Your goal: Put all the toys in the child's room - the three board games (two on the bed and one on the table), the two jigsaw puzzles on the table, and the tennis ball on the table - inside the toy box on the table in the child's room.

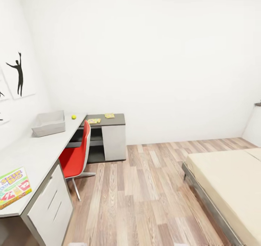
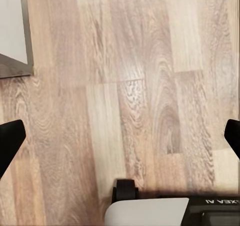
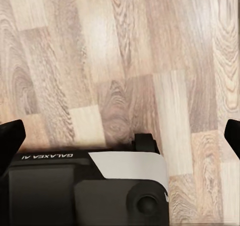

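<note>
While the room is viewed from the doorway side, the table (image 1: pixel 32 153) is seen along the left wall with the toy box (image 1: pixel 49 123) standing on its far part and the tennis ball (image 1: pixel 73 117) lying just beside the box. A green-yellow Skip-Bo board game (image 1: pixel 12 186) rests on the near end of the white top, well apart from the box. Two jigsaw puzzles (image 1: pixel 94 121) (image 1: pixel 109 115) lie on the lower dark grey section at the corner, behind a red chair (image 1: pixel 76 155). Part of the bed (image 1: pixel 232 180) is seen at the right; no game box can be made out on the visible mattress.

The step in hand is judged to be the approach to a first toy, nothing having been picked up yet. It would be done well if the base were brought square to the desk beside the Skip-Bo box, clear of the chair, so that the flat box can be taken by its overhanging edge.

The left gripper (image 2: pixel 120 138) and the right gripper (image 3: pixel 120 136) are both spread wide over the wood floor (image 2: pixel 130 76), nothing being held or touched between the fingers
</note>
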### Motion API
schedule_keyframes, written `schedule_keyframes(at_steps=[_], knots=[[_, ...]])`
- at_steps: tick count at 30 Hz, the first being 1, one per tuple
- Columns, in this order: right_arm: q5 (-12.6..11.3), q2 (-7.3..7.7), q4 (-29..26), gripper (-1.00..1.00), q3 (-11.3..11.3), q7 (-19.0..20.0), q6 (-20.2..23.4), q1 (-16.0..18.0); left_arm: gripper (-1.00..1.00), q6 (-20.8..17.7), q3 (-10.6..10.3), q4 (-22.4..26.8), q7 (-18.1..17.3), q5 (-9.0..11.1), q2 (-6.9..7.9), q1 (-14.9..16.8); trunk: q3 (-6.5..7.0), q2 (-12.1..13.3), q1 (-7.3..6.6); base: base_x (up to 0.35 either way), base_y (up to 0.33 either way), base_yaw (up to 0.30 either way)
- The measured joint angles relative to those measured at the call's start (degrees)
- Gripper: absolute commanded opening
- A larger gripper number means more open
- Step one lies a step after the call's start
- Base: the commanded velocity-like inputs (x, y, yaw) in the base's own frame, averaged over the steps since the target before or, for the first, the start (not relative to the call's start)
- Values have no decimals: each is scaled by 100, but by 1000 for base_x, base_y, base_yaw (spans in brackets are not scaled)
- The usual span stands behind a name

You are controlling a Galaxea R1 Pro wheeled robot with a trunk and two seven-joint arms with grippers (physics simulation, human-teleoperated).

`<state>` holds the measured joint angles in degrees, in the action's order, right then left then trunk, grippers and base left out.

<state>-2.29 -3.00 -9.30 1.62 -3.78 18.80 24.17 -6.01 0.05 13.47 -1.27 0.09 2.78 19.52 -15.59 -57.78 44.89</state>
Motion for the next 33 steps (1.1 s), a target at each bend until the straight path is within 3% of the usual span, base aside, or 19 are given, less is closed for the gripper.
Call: schedule_keyframes(at_steps=[12,33], knots=[[20,-31,44,100,-12,4,-428,-36,100,3,3,-5,44,-10,-6,-2,216,482,-264,0,0,-53],[30,-31,64,100,-8,3,-402,-36,100,24,3,-77,61,-11,-5,-16,433,1325,-725,0,0,0]])
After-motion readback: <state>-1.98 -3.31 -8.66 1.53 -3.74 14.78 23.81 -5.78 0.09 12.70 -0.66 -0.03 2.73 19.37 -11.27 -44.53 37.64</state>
